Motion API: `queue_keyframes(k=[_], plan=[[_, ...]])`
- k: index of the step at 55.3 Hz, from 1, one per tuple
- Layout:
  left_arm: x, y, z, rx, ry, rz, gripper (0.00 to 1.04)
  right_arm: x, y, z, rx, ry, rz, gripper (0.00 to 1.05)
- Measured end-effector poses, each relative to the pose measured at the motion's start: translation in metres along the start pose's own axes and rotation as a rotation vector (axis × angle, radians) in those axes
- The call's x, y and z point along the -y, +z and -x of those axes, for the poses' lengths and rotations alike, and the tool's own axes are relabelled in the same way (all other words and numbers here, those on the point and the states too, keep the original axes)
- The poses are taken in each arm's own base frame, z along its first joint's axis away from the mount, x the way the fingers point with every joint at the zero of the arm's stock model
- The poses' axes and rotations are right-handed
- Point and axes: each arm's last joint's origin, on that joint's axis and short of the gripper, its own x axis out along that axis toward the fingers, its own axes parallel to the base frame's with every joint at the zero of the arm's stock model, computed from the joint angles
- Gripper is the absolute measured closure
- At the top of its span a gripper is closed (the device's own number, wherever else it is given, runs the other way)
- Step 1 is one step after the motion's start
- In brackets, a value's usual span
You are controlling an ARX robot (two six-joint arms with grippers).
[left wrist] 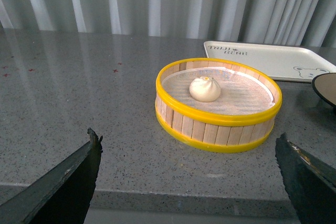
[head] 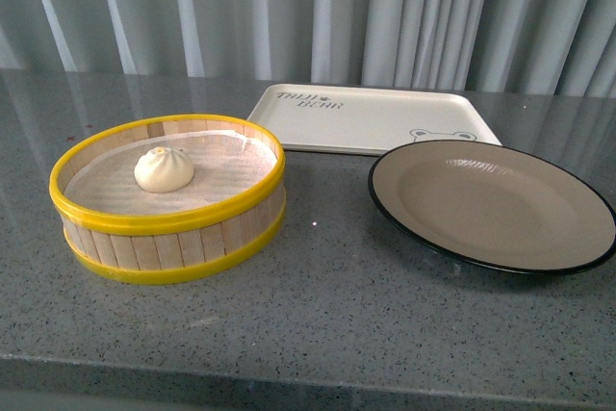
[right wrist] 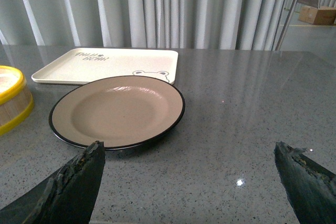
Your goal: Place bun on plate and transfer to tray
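Note:
A small cream-white bun [head: 164,169] with a pleated top sits inside a yellow-rimmed wooden steamer basket [head: 168,238] on the left of the grey table. The beige plate [head: 500,204] with a thin black rim lies empty on the right. Behind them the cream-white tray [head: 371,117] with lettering and a bear face lies flat and empty. Neither arm shows in the front view. My left gripper [left wrist: 189,142] is open, held back near the table's front edge short of the basket [left wrist: 218,129] and the bun [left wrist: 205,89]. My right gripper [right wrist: 189,148] is open in front of the plate [right wrist: 118,111], with the tray [right wrist: 107,64] beyond.
Pale pleated curtains hang behind the speckled grey table [head: 318,315]. A stand and a cardboard box [right wrist: 316,14] are off to the far right, past the table. The steamer basket's edge [right wrist: 11,100] shows beside the plate in the right wrist view.

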Motion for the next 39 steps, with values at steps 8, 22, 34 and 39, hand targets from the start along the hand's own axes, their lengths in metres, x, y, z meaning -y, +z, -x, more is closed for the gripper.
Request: queue_keyframes(k=[8, 22, 34, 39], plan=[[0.0000, 0.0000, 0.0000, 0.000, 0.000, 0.000, 0.07, 0.0000, 0.0001, 0.0000, 0.000, 0.000, 0.000, 0.08], [0.0000, 0.0000, 0.0000, 0.000, 0.000, 0.000, 0.07, 0.0000, 0.0000, 0.0000, 0.000, 0.000, 0.000, 0.08], [0.0000, 0.0000, 0.0000, 0.000, 0.000, 0.000, 0.07, 0.0000, 0.0001, 0.0000, 0.000, 0.000, 0.000, 0.08], [0.0000, 0.0000, 0.0000, 0.000, 0.000, 0.000, 0.07, 0.0000, 0.0000, 0.0000, 0.000, 0.000, 0.000, 0.08]])
